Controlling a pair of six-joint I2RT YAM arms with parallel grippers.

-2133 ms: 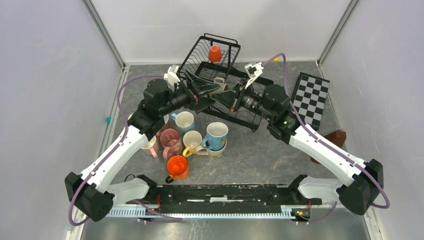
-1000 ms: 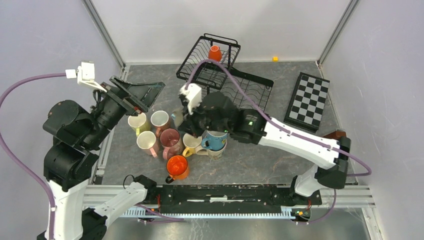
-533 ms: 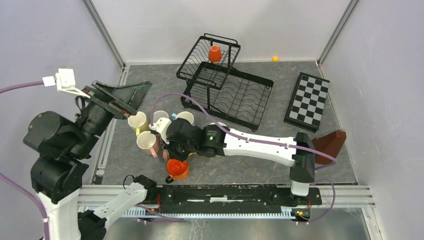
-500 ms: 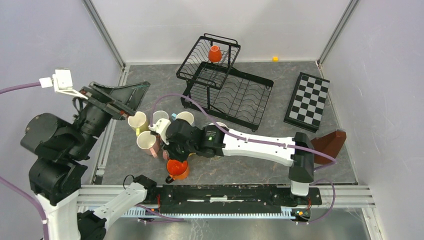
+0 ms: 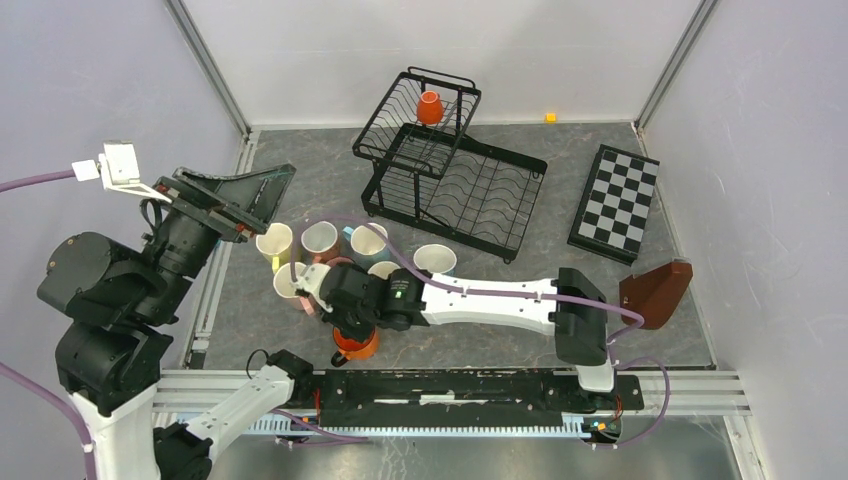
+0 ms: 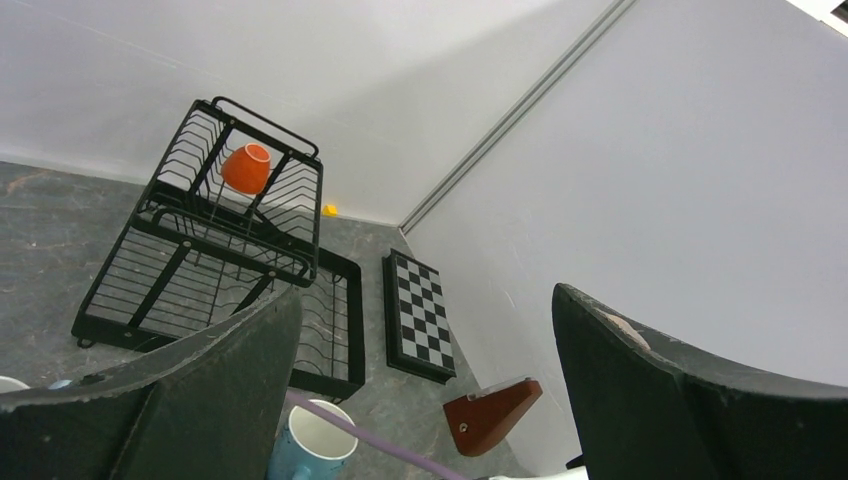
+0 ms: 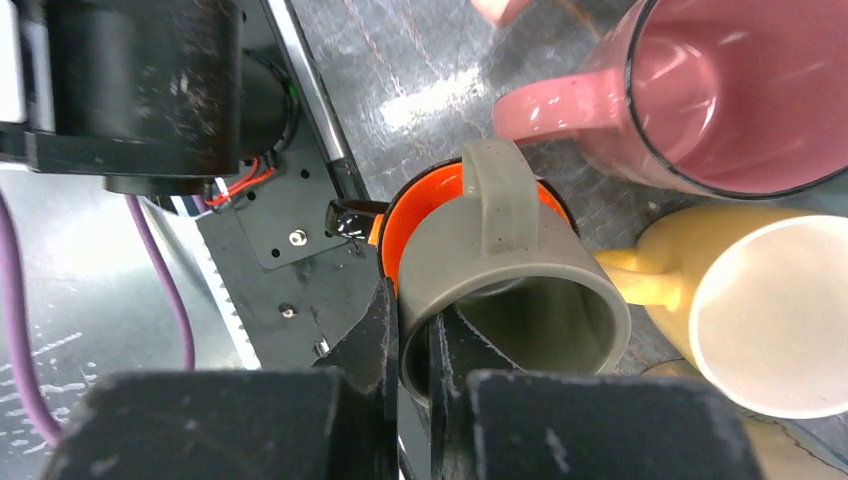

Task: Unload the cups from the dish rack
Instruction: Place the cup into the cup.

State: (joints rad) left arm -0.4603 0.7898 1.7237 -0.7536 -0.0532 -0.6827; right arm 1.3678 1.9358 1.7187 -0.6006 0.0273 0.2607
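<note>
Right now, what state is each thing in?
Black wire dish rack: upright, one mug aboard.
Small orange ceramic mug: in the rack, not yet unloaded.
Grey ceramic mug: gripped at rim, over a second orange mug.
Right end effector: shut on grey mug.
Left end effector: open, empty.

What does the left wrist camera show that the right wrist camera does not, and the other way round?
Only the left wrist view: the dish rack with an orange cup in its upper basket, the checkered board, a brown wedge, a blue mug, and the open left jaws.
Only the right wrist view: the right jaws shut on the wall of a grey mug, held over an orange mug, with a pink mug and a yellow mug beside it.
Both: the grey table top.
</note>
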